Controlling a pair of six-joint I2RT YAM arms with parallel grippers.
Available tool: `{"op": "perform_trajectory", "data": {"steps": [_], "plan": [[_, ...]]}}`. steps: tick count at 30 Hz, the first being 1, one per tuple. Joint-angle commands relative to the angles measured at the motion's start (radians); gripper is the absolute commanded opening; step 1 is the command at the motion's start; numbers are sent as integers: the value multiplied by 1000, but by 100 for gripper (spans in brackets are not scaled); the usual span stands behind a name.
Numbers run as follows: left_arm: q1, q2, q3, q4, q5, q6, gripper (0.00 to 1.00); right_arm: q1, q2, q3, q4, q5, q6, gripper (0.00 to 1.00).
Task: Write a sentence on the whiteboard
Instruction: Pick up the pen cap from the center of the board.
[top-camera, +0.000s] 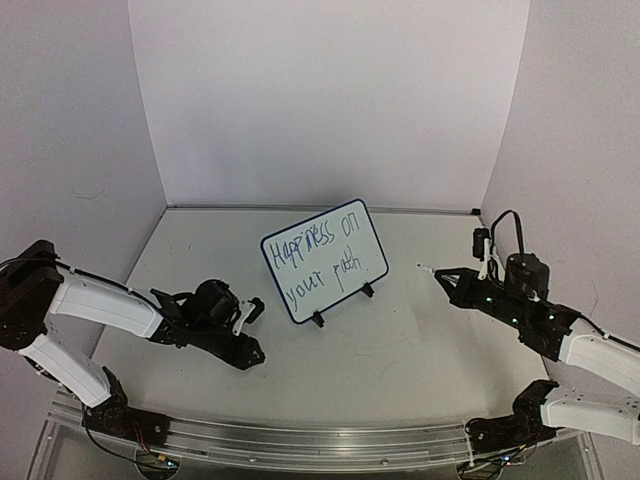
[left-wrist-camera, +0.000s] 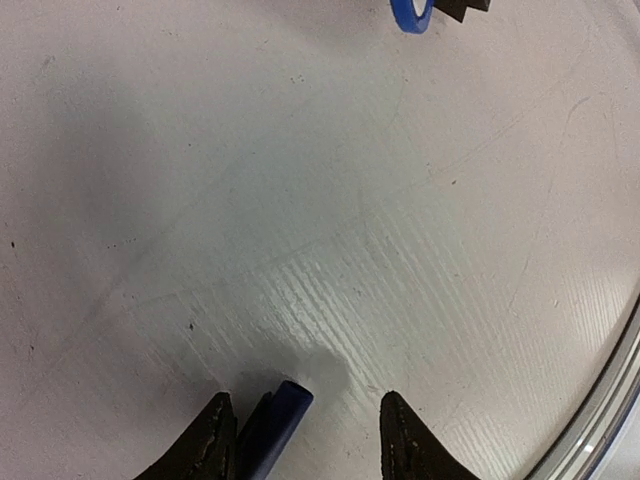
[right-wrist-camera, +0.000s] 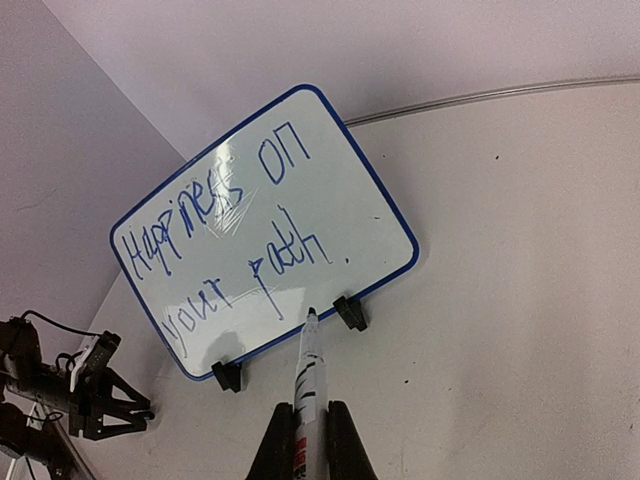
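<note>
Right pincer (right-wrist-camera: 310, 410) is clamped on a marker pen (right-wrist-camera: 307, 365) that points toward the whiteboard (right-wrist-camera: 360, 190), apart from it. That board stands mid-bench (right-wrist-camera: 520, 300) on its clip feet, bearing the sentence (right-wrist-camera: 225, 200) "Happiness on your path". Left pincer (left-wrist-camera: 305, 400) hangs partly open over the bench, a blue piece (left-wrist-camera: 280, 415) against one finger.

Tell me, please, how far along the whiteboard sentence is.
Done: the sentence on the whiteboard reads "Happiness on your path", ending in a dot. In hand: the right tool grips the marker, its tip off the board. Remaining: probably nothing to write, perhaps only putting the marker down.
</note>
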Motion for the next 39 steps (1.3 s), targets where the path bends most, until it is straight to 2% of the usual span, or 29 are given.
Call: {"op": "perform_trajectory", "data": {"steps": [1, 6, 16, 23, 33, 39], "plan": [[-50, -25, 38, -135, -147, -28, 48, -5, -12, -7, 17, 17, 3, 0], [-57, -52, 40, -183, -215, -51, 46, -5, -14, -9, 18, 16, 5, 0], [-73, -54, 40, -164, -126, -6, 41, -5, -18, -13, 19, 18, 7, 0], [-86, -24, 57, -186, -125, 4, 36, -4, -24, -16, 19, 19, 9, 0], [-104, 36, 111, -273, -226, -28, 23, -5, -33, -19, 18, 21, 10, 0], [-115, 75, 137, -299, -241, -41, 14, -4, -30, -19, 18, 13, 8, 0]]}}
